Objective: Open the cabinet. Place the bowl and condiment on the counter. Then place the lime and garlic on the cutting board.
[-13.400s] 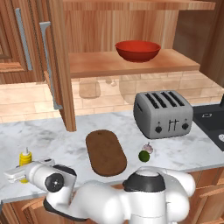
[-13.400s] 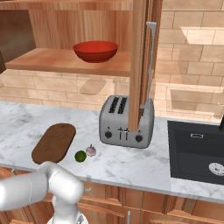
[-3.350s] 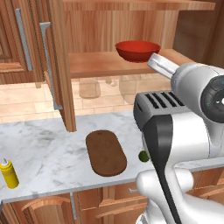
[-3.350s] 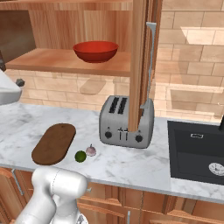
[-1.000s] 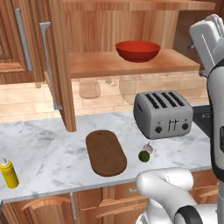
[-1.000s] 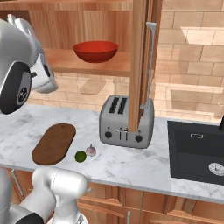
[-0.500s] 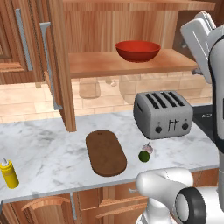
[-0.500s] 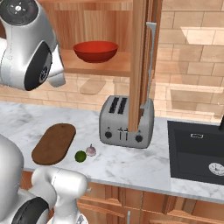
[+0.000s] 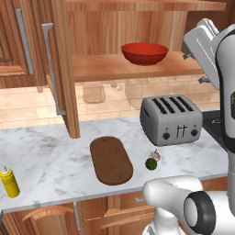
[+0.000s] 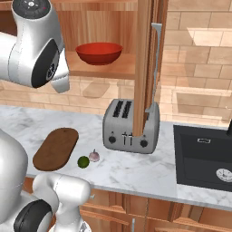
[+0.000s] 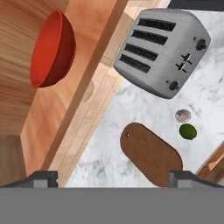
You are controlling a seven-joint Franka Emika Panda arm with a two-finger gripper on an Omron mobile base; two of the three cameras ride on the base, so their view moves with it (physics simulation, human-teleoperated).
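The white Franka arm with dark joints is raised high, its upper links standing tall at the right edge of the left base view and the left edge of the right base view. In the hand view the two-finger gripper (image 11: 112, 179) has its two small dark tips spread wide apart, nothing between them.

The arm (image 9: 225, 69) has swung up toward the bowl (image 9: 144, 53) on the shelf.
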